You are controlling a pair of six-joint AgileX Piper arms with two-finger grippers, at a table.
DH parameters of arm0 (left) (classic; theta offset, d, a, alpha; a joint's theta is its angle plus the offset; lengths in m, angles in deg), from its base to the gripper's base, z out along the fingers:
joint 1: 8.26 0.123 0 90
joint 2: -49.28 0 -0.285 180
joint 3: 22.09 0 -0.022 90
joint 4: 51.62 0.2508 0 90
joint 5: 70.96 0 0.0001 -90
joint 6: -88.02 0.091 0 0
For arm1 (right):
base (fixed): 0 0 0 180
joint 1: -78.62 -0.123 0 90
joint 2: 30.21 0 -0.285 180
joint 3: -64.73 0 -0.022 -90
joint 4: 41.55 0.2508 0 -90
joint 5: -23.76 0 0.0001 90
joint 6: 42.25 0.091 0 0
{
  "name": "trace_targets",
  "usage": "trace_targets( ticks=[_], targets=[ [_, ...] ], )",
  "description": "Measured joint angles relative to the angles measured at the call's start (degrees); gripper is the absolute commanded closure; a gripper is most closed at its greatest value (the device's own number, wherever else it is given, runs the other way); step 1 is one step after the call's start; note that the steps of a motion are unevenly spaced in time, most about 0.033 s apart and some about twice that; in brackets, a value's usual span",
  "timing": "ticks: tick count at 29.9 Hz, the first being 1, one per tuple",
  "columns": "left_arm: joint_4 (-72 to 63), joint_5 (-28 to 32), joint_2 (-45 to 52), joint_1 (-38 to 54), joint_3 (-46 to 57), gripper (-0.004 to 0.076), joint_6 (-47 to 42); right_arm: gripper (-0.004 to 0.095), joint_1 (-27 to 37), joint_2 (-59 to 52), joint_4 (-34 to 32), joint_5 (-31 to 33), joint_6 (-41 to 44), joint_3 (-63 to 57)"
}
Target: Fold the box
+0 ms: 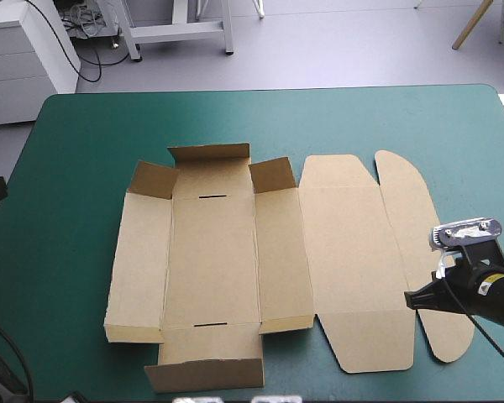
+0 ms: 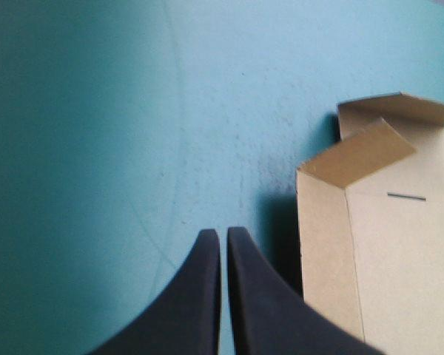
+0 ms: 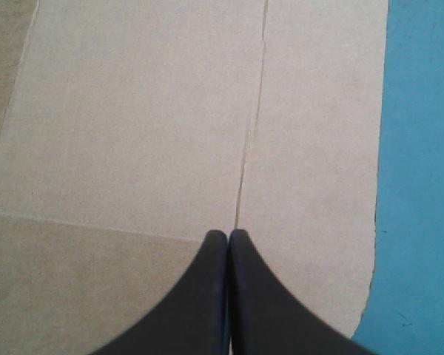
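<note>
Well, the box lies about in the middle of the desk and is mostly open and flat. On its left part the two corner tabs at the far end stand up. The far wall and the near wall are tilted up a little. Its lid lies flat on the right part, with the rounded flap at the outer edge.

The right pincer hangs over the near end of the lid, just above the crease between lid and rounded flap. Its black fingers are pressed together into one point and hold nothing. The left pincer is to the left of the box, apart from it over bare cover, with its fingers also pressed together and empty.

I think the main danger is sliding. If the right pincer pushes or lifts the lid while nothing holds the left part of the box, the whole sheet may move across the desk or turn. Also, pressed-together fingers cannot grip the board, so the rounded flap may slip off them. The half-raised walls look loose; a small shake of the box could let them fall flat again.
</note>
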Motion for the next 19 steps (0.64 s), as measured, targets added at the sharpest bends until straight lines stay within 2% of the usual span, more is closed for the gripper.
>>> trace_targets(
  ticks=[7,9,13,17,19],
  targets=[
    [1.9,-0.1,0.0,4.1,-0.1,0.0705,-1.3,0.0927,0.0,0.0,0.0,-2.9,0.0,0.0],
    [2.8,-0.3,0.0,4.1,-0.1,0.0671,-3.0,0.0927,0.0,0.0,0.0,-3.4,0.0,0.0],
    [3.2,-0.3,-0.8,4.1,-0.1,0.0469,-4.2,0.0927,0.0,0.0,0.0,-3.7,0.0,0.0],
    [3.2,-0.3,-1.2,3.8,-0.1,0.019,-4.4,0.0927,0.0,0.0,0.0,-3.7,0.0,0.0],
    [3.2,-0.3,-1.2,3.3,-0.1,0.0123,-4.8,0.0927,0.0,0.0,0.0,-3.7,0.0,0.0]
  ],
)
